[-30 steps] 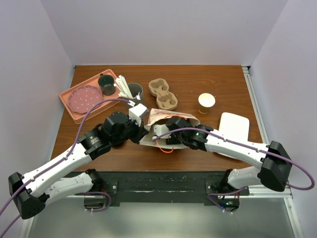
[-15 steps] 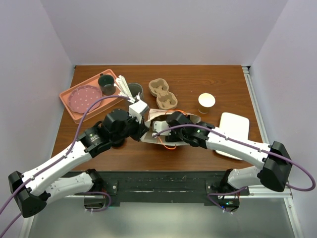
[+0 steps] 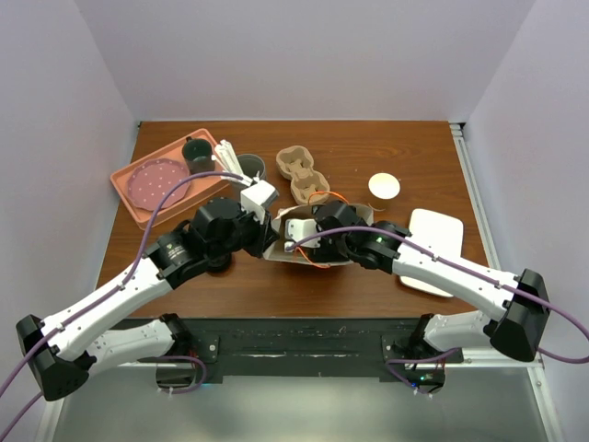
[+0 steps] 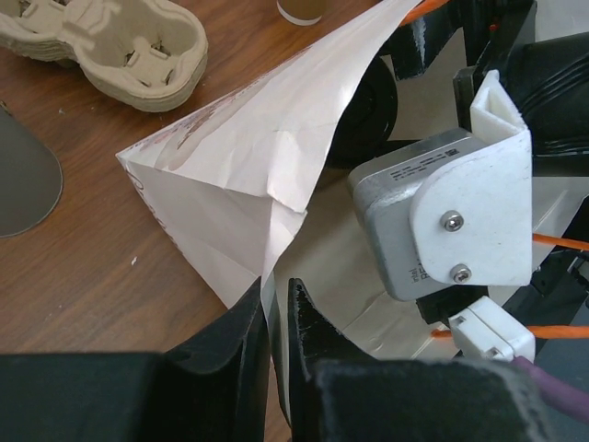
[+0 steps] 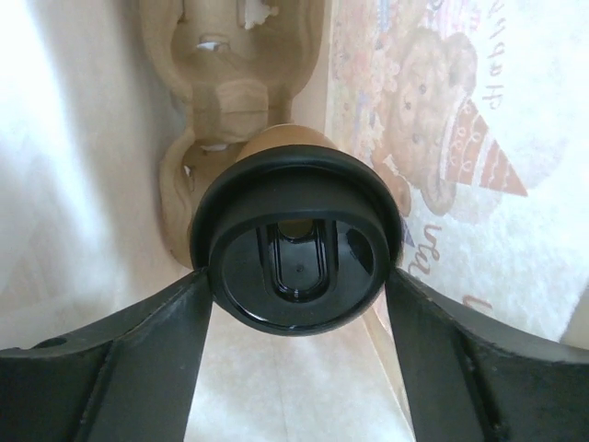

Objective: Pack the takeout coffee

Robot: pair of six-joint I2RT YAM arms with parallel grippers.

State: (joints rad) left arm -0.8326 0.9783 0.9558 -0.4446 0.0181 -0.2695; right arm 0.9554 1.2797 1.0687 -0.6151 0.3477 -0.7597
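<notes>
Overhead, takeout coffee (image 5: 276,143) buried in bag (image 4: 248,175)

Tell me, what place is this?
Likely a robot test bench: plain walls box in a table, a left arm and right arm are bolted at its edge, with a cup carrier and paper bag on it.

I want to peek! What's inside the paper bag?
Inside the paper bag, the takeout coffee with its black lid sits between the fingers of the right gripper, a cardboard carrier beyond it. The lid hides what's inside.
</notes>
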